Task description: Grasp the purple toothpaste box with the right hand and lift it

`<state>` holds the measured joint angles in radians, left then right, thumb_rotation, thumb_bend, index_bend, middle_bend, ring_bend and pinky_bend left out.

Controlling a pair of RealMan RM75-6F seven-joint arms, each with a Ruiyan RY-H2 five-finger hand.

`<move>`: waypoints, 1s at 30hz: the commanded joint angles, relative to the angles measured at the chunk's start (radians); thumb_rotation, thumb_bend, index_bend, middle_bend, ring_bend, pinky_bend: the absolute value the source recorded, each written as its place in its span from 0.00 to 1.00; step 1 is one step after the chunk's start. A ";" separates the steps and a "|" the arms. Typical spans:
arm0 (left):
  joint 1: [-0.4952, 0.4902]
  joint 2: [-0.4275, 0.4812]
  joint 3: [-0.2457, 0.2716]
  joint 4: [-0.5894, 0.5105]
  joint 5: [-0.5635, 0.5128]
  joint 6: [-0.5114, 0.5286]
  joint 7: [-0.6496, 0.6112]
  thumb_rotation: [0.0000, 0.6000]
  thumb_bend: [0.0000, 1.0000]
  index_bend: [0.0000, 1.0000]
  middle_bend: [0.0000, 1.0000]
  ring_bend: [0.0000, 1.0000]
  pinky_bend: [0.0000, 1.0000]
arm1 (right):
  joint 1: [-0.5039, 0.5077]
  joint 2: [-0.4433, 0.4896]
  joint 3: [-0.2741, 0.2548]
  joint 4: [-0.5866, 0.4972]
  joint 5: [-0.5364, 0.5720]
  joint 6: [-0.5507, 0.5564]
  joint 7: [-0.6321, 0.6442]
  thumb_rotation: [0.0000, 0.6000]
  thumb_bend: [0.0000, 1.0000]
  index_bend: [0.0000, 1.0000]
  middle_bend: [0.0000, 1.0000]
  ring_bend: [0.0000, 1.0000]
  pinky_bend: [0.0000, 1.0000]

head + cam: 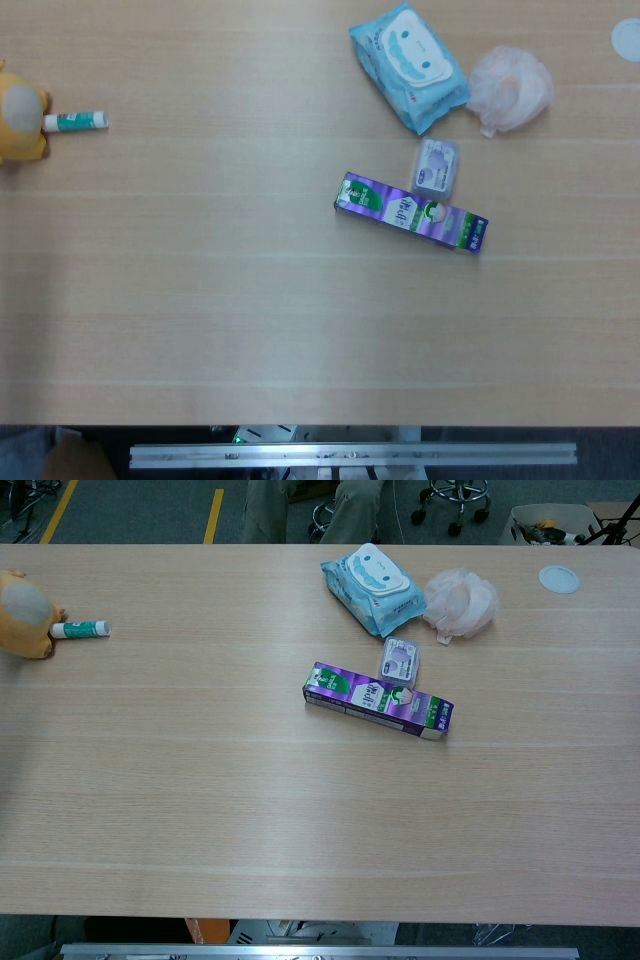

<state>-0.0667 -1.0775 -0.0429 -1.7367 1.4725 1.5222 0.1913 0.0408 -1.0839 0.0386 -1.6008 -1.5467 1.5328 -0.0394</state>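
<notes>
The purple toothpaste box [410,213] lies flat on the wooden table [200,300], right of centre, slanting down to the right. The chest view shows the same box [379,699] with its green and white label facing up. A small clear plastic case [437,167] touches its far side. Neither of my hands shows in the head view or the chest view.
A blue wet-wipes pack [409,64] and a pink mesh sponge [511,88] lie behind the box. A white disc [559,578] sits at the far right. At the far left are a yellow plush toy [20,112] and a green tube [76,122].
</notes>
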 commanded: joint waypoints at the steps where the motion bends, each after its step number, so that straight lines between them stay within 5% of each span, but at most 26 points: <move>1: 0.001 0.000 0.001 0.002 0.001 0.000 -0.003 1.00 0.33 0.06 0.11 0.10 0.15 | -0.004 0.006 -0.003 -0.005 -0.003 0.004 0.003 1.00 0.20 0.28 0.34 0.33 0.48; 16: 0.005 0.014 0.006 -0.009 0.006 -0.006 -0.009 1.00 0.33 0.06 0.11 0.10 0.15 | 0.060 0.032 -0.003 -0.060 -0.067 -0.069 0.029 1.00 0.20 0.28 0.34 0.33 0.48; 30: 0.000 0.020 0.007 -0.023 0.008 -0.017 -0.009 1.00 0.33 0.06 0.11 0.10 0.15 | 0.350 0.005 0.073 -0.218 0.011 -0.471 -0.053 1.00 0.07 0.19 0.30 0.26 0.44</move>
<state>-0.0672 -1.0570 -0.0362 -1.7595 1.4803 1.5050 0.1829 0.3329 -1.0611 0.0892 -1.7822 -1.5743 1.1328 -0.0595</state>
